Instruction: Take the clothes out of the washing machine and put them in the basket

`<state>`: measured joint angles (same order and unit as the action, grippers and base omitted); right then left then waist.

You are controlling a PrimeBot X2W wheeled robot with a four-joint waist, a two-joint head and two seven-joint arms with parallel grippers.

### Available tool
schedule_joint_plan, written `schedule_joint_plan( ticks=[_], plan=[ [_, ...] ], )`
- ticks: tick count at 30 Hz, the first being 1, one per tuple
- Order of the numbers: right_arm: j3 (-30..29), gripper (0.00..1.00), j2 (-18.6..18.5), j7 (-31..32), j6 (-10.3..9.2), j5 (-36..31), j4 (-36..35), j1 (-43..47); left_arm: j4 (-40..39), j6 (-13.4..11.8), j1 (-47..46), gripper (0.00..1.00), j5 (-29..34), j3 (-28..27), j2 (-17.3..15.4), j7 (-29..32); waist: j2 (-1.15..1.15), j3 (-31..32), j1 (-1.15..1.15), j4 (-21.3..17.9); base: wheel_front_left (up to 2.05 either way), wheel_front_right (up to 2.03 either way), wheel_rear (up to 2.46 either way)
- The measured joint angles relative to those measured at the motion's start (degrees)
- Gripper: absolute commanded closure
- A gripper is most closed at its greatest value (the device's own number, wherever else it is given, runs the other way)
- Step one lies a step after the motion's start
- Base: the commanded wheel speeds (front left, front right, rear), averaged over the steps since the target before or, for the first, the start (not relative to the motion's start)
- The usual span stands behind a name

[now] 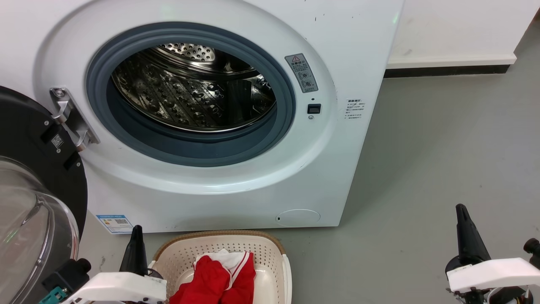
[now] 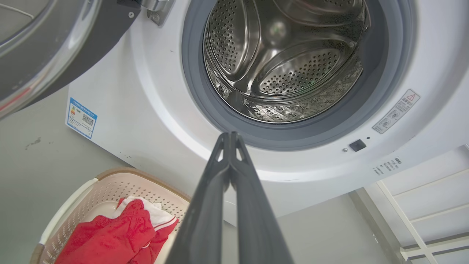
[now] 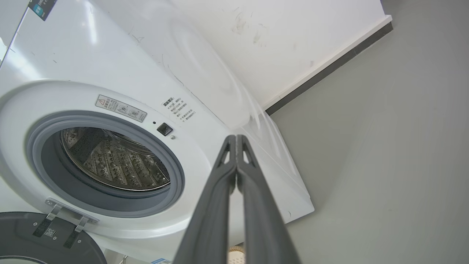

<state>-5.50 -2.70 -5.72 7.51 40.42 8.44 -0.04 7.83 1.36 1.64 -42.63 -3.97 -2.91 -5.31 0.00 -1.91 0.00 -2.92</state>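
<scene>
- Your basket [image 1: 253,249] runs off the bottom edge of the head view. Its lower-left corner sits behind the white housing of the left gripper [image 1: 136,236].
- The clothes [image 1: 215,278] are cut by that same edge, so you cannot tell whether the red heap is one garment or two.
- The door [image 1: 25,126] is cropped at the left edge.
- The grey rim [image 1: 190,152] hides the near floor of the drum [image 1: 190,88].
- Print on the warning sticker [image 1: 301,72] and the blue label [image 1: 114,223] is too small to read.
</scene>
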Motion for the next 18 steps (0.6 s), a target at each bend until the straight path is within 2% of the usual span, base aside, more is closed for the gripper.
schedule_joint_plan(
  ticks=[18],
  plan=[
    [-0.2,1.00,0.0,3.3,-0.01,14.3,1.5,-1.5,1.7,1.7,-2.2,1.00,-13.6,-0.6,0.0,3.2,0.00,0.4,0.00,0.6,0.00,0.00,0.00]
  ],
)
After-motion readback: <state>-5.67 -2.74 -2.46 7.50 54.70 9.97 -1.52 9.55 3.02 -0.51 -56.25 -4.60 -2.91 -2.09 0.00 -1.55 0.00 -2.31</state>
